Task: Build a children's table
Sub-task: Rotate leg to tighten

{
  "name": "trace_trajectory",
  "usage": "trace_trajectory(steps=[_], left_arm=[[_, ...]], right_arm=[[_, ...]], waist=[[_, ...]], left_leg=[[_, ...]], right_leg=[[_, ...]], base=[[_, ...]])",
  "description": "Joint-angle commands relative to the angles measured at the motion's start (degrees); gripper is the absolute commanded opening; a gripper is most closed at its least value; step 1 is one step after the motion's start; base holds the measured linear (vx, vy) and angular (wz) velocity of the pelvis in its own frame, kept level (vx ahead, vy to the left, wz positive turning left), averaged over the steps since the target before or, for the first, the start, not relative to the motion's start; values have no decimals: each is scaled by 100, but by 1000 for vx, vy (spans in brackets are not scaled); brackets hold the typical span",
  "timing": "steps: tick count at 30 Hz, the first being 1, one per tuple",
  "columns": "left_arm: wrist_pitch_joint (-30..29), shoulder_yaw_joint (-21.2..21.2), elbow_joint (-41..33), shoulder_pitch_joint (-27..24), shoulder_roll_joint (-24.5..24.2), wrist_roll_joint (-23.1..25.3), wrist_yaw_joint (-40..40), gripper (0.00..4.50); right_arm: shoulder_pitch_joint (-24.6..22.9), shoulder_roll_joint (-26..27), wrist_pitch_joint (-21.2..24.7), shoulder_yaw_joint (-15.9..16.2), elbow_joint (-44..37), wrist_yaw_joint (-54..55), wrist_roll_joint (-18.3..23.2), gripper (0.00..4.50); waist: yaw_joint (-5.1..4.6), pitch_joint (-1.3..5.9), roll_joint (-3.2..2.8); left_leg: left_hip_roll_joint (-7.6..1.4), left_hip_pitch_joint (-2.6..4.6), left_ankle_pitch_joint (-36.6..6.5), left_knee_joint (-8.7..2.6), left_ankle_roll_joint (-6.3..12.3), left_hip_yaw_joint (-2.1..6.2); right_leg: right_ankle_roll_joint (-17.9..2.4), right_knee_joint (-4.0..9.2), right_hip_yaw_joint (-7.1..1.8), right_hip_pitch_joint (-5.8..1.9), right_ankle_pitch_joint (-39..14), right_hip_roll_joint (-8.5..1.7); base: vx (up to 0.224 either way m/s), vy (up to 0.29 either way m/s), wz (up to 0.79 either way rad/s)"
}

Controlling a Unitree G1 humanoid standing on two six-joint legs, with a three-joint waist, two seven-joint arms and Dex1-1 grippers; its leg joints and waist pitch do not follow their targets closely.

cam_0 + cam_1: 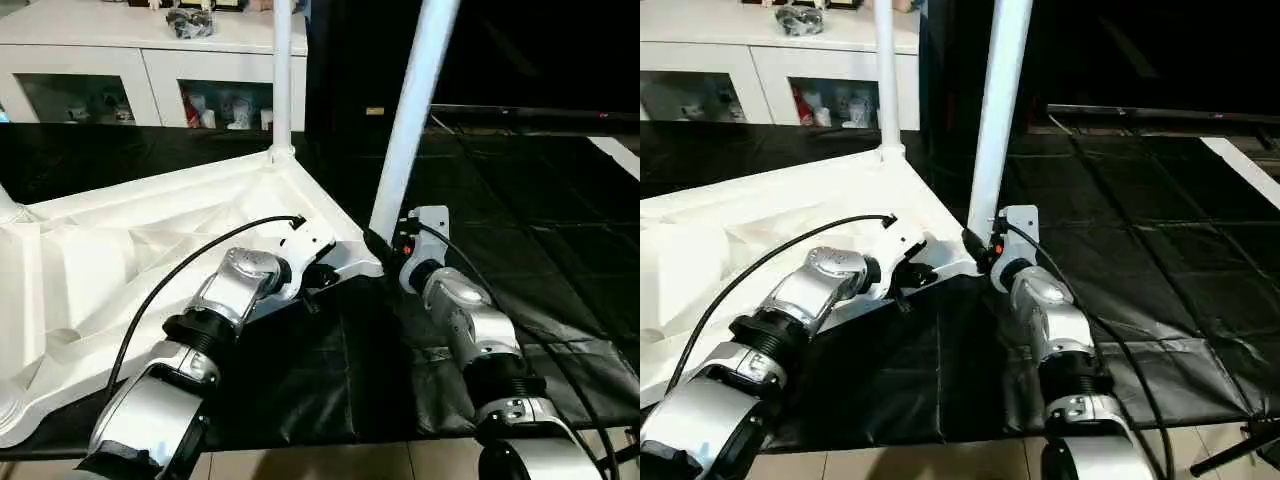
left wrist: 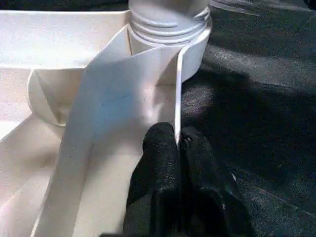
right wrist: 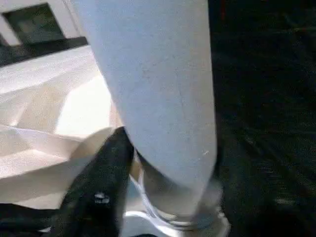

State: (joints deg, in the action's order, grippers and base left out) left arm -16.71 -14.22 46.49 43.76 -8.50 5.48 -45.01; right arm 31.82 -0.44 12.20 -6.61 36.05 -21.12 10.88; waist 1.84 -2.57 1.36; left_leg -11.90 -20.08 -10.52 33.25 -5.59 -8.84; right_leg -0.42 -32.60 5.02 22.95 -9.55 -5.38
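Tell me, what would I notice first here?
A big white plastic tabletop lying upside down on the black mat, with tall white tube legs standing up from its corners. The right gripper holds the nearest leg by its base, and the left gripper pinches the tabletop's thin edge beside that corner.

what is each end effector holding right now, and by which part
The left end effector is shut on the table top's thin side wall, beside a corner socket. The right end effector grips the near leg low down, just above its threaded end.
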Motion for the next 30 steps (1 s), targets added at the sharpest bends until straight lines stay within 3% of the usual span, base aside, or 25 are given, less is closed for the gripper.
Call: trace_trajectory(steps=[1, 6, 8, 11, 14, 16, 17, 20, 24, 26, 30], left_arm=[[266, -51, -83, 86, -41, 30, -78, 0], [550, -185, -181, -80, -373, 48, -644, 0], [834, -274, -227, -165, -556, 59, -1004, 0], [1260, -412, -247, -278, -876, 26, -1719, 0], [1440, -498, -313, -348, -1085, -100, -2375, 0], [1588, -561, -357, -387, -1194, -127, -2736, 0], [1739, -611, -366, -400, -1266, -144, -2974, 0], [1938, -689, -348, -381, -1340, -171, -3287, 0], [2036, -769, -431, -384, -1398, -224, -3601, 0], [2126, -860, -512, -395, -1447, -241, -3863, 0], [2146, -978, -767, -471, -1514, -274, -4230, 0]], right_arm=[[-189, 138, 159, 327, 43, -428, 121, 285], [-430, -215, 51, 203, -284, -1171, 316, 336], [-563, -529, 34, 258, -455, -1676, 344, 362], [-735, -1178, 255, 378, -778, -2711, 533, 395], [-728, -1609, 64, 475, -828, -3324, 517, 409], [-698, -1791, -113, 506, -823, -3641, 494, 437], [-669, -1966, -132, 599, -860, -4034, 506, 445], [-609, -2239, -137, 869, -935, -4750, 474, 447], [-571, -2392, -149, 1150, -1012, -5313, 473, 447], [-520, -2461, -136, 1376, -1009, -5686, 448, 447], [-328, -2395, -229, 1546, -695, -5980, 348, 430]], waist=[[9, 284, -14], [53, 306, 8], [74, 317, 21], [134, 357, 12], [191, 387, -7], [196, 390, -10], [227, 401, -22], [274, 411, -28], [345, 391, -23], [374, 378, 11], [392, 359, 11]], left_leg=[[-37, 37, -2270, -470, 163, -15], [-60, -50, -1779, -488, 268, -31], [-63, -21, -1646, -462, 268, -52], [-89, -26, -1249, -431, 432, -80], [-109, -40, -804, -401, 478, -93], [-114, -38, -690, -395, 487, -101], [-129, -9, -608, -374, 531, -125], [-157, 9, -538, -352, 600, -158], [-167, 28, -822, -360, 568, -186], [-170, 28, -964, -372, 458, -190], [-182, 17, -1057, -388, 321, -179]], right_leg=[[-609, 544, -147, -190, -2958, -268], [-709, 473, -185, -273, -2530, -283], [-796, 454, -202, -258, -2437, -285], [-1023, 363, -225, -297, -1733, -273], [-1287, 250, -220, -324, -1014, -281], [-1380, 212, -221, -326, -767, -270], [-1542, 161, -213, -325, -422, -248], [-1681, 99, -203, -328, -56, -225], [-1667, 128, -217, -316, -366, -261], [-1564, 163, -217, -314, -712, -270], [-1460, 172, -222, -302, -1078, -291]], base=[[0, 0, 0], [0, 0, 0], [0, 0, 0], [35, -19, 4], [54, -21, 3], [26, -8, 0], [56, 6, 1], [38, 11, 1], [0, 0, 0], [0, 0, 0], [0, 0, 0]])
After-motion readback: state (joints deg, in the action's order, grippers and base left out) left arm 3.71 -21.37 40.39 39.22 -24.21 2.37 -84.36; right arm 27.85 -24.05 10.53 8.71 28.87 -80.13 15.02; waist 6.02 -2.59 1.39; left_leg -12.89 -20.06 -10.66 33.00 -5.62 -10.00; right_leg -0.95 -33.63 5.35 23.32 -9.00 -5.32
